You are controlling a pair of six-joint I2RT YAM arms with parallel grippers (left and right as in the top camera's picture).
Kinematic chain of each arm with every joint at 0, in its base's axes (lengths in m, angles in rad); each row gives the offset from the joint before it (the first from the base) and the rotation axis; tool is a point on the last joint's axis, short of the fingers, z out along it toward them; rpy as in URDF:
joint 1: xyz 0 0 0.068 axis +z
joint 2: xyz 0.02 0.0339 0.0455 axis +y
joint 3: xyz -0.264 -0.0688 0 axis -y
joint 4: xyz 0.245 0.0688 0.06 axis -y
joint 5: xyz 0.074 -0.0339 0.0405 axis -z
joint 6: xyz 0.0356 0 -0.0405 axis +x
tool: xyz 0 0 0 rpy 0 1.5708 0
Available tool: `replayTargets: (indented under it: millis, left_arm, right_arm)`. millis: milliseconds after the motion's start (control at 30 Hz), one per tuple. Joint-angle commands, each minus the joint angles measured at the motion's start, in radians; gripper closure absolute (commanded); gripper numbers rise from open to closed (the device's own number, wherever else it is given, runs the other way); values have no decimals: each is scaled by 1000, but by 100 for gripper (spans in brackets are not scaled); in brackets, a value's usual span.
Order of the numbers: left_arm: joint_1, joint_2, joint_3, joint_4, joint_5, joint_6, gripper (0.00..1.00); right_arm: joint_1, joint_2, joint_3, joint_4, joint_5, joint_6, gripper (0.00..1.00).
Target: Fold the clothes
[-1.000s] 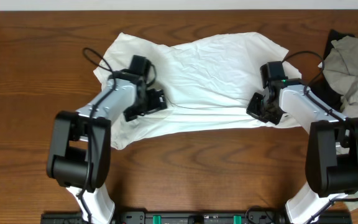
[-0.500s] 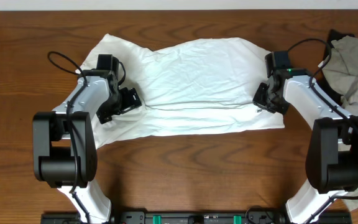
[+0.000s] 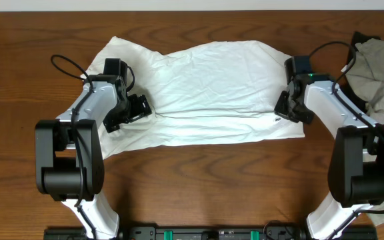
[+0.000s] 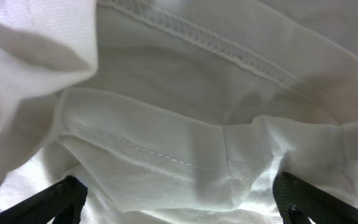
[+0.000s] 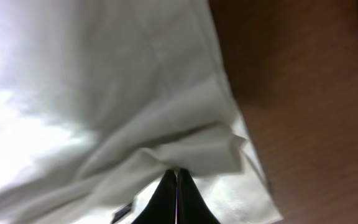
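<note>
Overhead, you see a wrinkled white T-shirt [image 3: 205,87] lying crosswise on the far half of the brown wooden bench [image 3: 199,180], with only plain white cloth showing. Your left end effector [image 3: 133,110] rests on the shirt's left end. In the left wrist view its black fingers [image 4: 67,194] are spread wide at the lower corners, with stitched hems and soft folds of the shirt between them. Your right end effector [image 3: 284,110] is at the shirt's right edge. In the right wrist view its fingers [image 5: 166,193] are pressed together, pinching a small raised fold of white cloth. A small dark label [image 5: 122,213] sits on the shirt just beside them, too blurred to read. A crumpled grey-beige heap of cloth [image 3: 379,67] lies at the bench's far right.
</note>
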Motion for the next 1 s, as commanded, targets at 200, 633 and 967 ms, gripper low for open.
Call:
replayTargets:
  millis: [200,633,967]
  left_arm:
    - [12,-134,13,-51,-31,58,2]
    - [-74,-268,-22,-84,71,42,2]
    - [-103,-154,-35,-88,67,31,2]
  right_arm:
    - [6,-122,73,-89,21,18,99]
    - [151,-153,6,-65,-190,-82,89]
    - [156,-37,-40,-113,-190,37,97]
